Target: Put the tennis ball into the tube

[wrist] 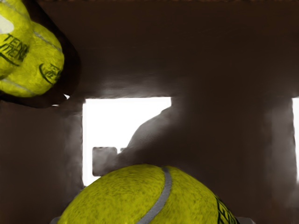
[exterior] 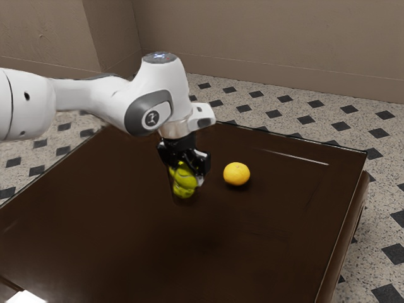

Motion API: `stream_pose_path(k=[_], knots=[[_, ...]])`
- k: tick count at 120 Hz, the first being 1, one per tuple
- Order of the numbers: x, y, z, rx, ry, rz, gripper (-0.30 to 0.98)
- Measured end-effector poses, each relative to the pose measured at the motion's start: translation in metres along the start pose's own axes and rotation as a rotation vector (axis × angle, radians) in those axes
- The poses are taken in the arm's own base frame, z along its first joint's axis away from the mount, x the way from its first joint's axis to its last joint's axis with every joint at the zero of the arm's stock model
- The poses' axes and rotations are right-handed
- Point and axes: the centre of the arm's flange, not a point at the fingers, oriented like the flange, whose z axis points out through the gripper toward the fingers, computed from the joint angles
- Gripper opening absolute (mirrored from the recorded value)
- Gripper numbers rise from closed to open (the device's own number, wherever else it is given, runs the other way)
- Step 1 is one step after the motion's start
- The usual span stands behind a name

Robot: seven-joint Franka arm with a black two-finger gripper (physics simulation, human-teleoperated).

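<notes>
Hand (exterior: pixel 187 172) pinching 1 tennis ball (wrist: pixel 135 200), "TEN" readable on another ball (wrist: pixel 16 46) in the tube (wrist: pixel 71 70)

Cropped tennis ball (wrist: pixel 149 198), cut-off arm (exterior: pixel 24 106), cropped table (exterior: pixel 113 233)

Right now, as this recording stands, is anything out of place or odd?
Nothing looks spilled or damaged. The orange seems the stray item: it sits loose on the table, with no obvious part in a tennis-ball job. The bright white patch is probably just glare.
</notes>
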Motion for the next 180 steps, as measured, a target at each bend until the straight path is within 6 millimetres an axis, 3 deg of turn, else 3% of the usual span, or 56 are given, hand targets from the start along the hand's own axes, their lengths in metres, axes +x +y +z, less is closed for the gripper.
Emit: stream_pose_path(k=[14, 22, 35, 45, 74, 105, 135, 153, 161, 169, 180], knots=[[0.023, -0.007, -0.081, 0.075, 0.047, -0.006, 0.38], [0.034, -0.026, -0.103, 0.117, 0.044, -0.037, 0.39], [0.054, -0.086, -0.099, 0.162, -0.021, -0.135, 0.39], [0.067, -0.102, -0.085, 0.178, -0.067, -0.157, 0.39], [0.099, -0.098, -0.062, 0.189, -0.102, -0.133, 0.38], [0.104, -0.079, -0.061, 0.157, -0.077, -0.091, 0.38], [0.112, -0.087, -0.048, 0.134, -0.059, -0.094, 0.37], [0.112, -0.088, -0.045, 0.123, -0.056, -0.099, 0.52], [0.106, -0.092, -0.061, 0.118, -0.038, -0.106, 0.57], [0.085, -0.098, -0.082, 0.110, -0.033, -0.111, 0.60], [0.039, -0.106, -0.115, 0.108, -0.030, -0.111, 0.63]])
